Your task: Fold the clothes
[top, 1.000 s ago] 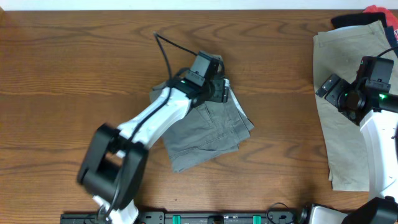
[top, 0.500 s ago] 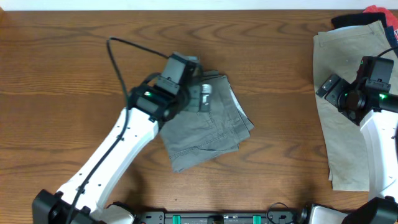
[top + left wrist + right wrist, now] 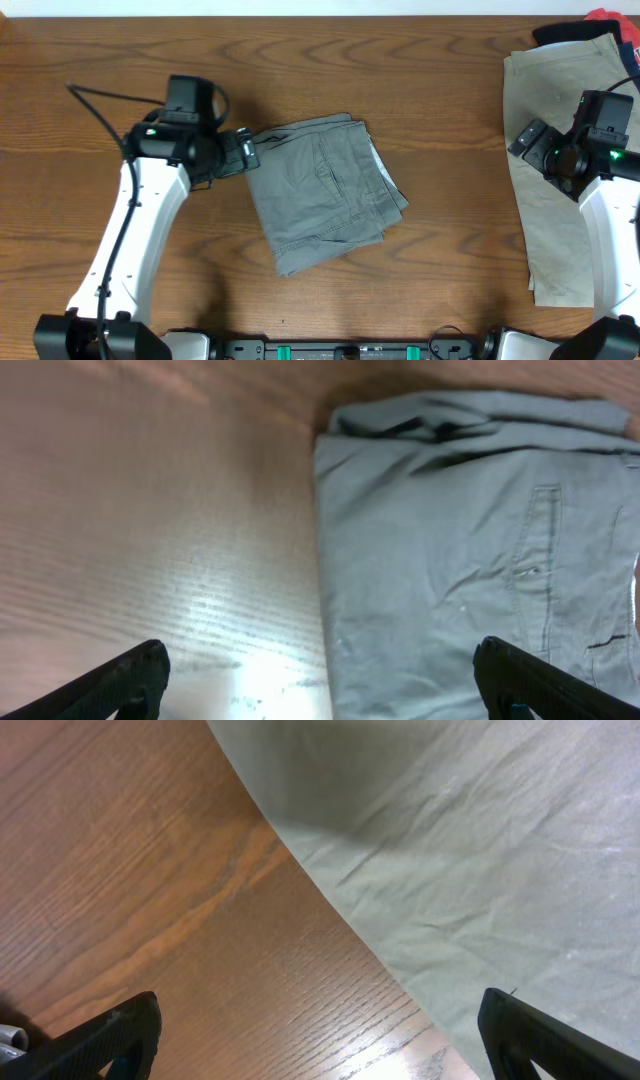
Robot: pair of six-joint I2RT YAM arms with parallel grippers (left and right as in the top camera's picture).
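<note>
Folded grey-green shorts (image 3: pixel 322 190) just right of released, empty left hand (image 3: pixel 245 155); right hand (image 3: pixel 522 140), likewise released, well apart over tan pair (image 3: pixel 540 90).

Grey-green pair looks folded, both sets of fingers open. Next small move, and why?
Probably lower the left fingers along the left edge of the grey-green shorts. The grey-green shorts lie compactly folded, the left fingers stand open beside them, empty, and the tan pair lies flat, unfolded, under the right fingers.

White arms (image 3: pixel 130 250), black joints (image 3: pixel 185 100), green lights (image 3: pixel 612 155), cable (image 3: pixel 105 97)
</note>
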